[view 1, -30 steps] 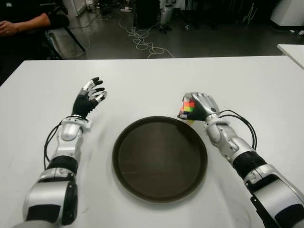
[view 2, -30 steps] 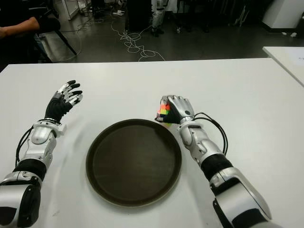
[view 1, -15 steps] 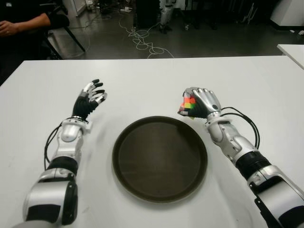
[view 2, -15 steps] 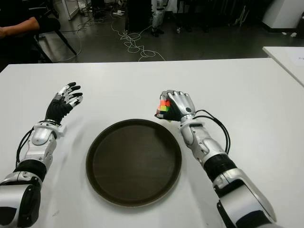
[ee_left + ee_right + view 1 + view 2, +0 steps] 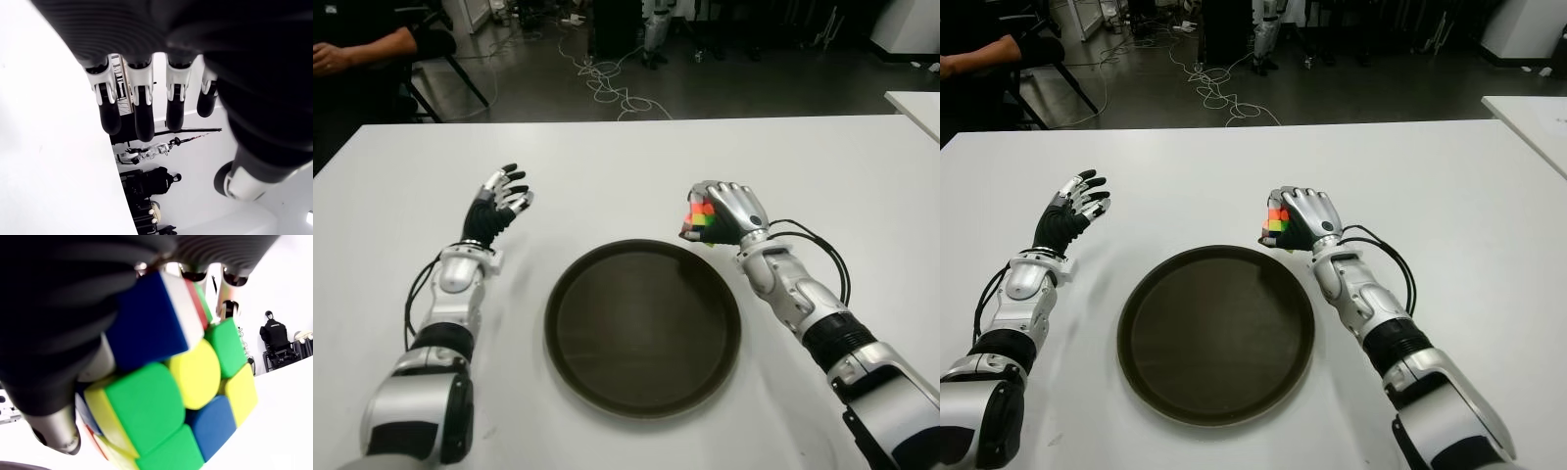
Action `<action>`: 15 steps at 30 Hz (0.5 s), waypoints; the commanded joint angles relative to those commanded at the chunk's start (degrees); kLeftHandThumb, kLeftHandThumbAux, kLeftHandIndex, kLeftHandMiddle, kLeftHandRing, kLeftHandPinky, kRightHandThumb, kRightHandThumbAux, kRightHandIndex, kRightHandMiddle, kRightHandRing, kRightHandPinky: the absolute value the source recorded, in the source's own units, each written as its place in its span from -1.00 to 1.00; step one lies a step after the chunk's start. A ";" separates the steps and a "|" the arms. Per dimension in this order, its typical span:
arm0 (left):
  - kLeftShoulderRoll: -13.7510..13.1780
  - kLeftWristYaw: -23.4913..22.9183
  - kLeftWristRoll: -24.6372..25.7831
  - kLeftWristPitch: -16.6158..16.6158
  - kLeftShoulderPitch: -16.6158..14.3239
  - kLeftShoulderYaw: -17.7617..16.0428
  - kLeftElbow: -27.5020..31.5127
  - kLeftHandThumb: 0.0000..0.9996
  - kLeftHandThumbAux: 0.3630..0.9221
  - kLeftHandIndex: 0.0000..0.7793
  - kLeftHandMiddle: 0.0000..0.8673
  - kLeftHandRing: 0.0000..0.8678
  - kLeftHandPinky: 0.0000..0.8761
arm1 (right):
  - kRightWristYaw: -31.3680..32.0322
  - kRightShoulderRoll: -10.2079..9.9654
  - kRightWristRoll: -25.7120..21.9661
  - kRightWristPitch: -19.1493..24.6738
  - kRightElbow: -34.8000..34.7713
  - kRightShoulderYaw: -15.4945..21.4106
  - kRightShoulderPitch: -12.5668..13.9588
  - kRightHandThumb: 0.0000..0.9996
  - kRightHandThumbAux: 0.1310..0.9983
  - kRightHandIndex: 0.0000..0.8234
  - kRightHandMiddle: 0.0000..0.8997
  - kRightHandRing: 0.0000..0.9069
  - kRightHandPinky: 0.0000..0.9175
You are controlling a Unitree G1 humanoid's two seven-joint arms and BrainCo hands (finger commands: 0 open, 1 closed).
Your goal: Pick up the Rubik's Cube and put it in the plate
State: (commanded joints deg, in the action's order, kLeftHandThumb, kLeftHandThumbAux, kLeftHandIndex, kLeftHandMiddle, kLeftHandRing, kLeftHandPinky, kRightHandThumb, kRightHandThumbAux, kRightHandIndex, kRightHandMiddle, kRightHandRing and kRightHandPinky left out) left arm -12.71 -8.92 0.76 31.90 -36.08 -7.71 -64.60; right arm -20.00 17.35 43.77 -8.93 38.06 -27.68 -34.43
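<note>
My right hand [image 5: 722,213] is shut on the Rubik's Cube [image 5: 701,221], holding it just above the table at the far right rim of the plate. The right wrist view shows the cube [image 5: 181,396] up close, its green, yellow and blue tiles wrapped by the fingers. The round dark brown plate [image 5: 642,326] lies on the white table [image 5: 636,166] in front of me with nothing in it. My left hand [image 5: 499,201] is raised to the left of the plate, fingers spread, holding nothing; the left wrist view shows its straight fingers [image 5: 139,105].
A person's arm [image 5: 362,47] shows at the far left beyond the table. Cables [image 5: 607,83] lie on the dark floor behind the table. Another white table's corner [image 5: 915,103] shows at the right edge.
My right hand has lifted the cube slightly and shifted it a little away from me. The left hand has hardly moved.
</note>
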 joint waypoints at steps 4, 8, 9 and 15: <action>-0.04 0.19 -0.19 -0.02 0.03 0.12 -0.01 -0.52 0.11 -0.74 -0.62 -0.59 -0.53 | -0.13 0.12 0.81 -0.27 -0.39 -0.03 -0.62 0.38 0.39 0.02 0.17 0.18 0.12; -0.03 0.38 -0.32 0.02 0.05 0.20 -0.01 -0.55 0.06 -0.74 -0.63 -0.61 -0.54 | 0.20 0.02 1.21 -0.23 -0.71 0.17 -1.07 0.37 0.39 0.02 0.19 0.19 0.14; -0.06 0.47 -0.45 0.11 0.03 0.28 -0.10 -0.56 0.06 -0.74 -0.63 -0.61 -0.54 | 0.28 -0.18 1.49 -0.13 -1.36 0.06 -1.20 0.37 0.40 0.02 0.19 0.19 0.15; -0.11 0.39 -0.61 0.50 0.01 0.42 -0.35 -0.54 0.01 -0.74 -0.63 -0.59 -0.52 | 1.30 -1.34 2.56 0.87 -6.35 -0.62 -0.17 0.37 0.40 0.02 0.19 0.20 0.17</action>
State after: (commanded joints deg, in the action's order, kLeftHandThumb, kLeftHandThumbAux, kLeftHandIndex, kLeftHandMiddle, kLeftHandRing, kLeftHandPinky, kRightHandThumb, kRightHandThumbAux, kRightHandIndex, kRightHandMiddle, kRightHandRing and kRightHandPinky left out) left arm -12.83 -8.52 0.16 32.39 -36.08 -7.29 -64.94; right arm -18.70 16.01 46.33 -8.06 31.72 -28.30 -34.61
